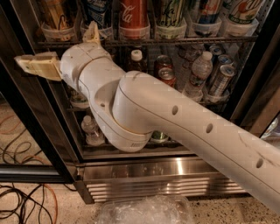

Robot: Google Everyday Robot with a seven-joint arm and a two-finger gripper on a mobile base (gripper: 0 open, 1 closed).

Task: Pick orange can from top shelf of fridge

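The orange can (56,13), orange-gold with dark streaks, stands in a translucent cup holder at the left end of the top shelf (197,40) of the fridge (245,100); its top is cut off by the frame. My gripper (54,43) is open and empty, just below and in front of that can. One beige finger (37,65) points left and the other (92,33) points up by the shelf's front edge. My thick white arm (175,127) crosses the view from the lower right.
A red Coca-Cola can (132,13) and several other cans stand along the same shelf. Bottles and cans (199,72) fill the rack below. The black door frame (26,113) is at left, cables (26,197) lie on the floor, and crumpled plastic (144,210) lies below.
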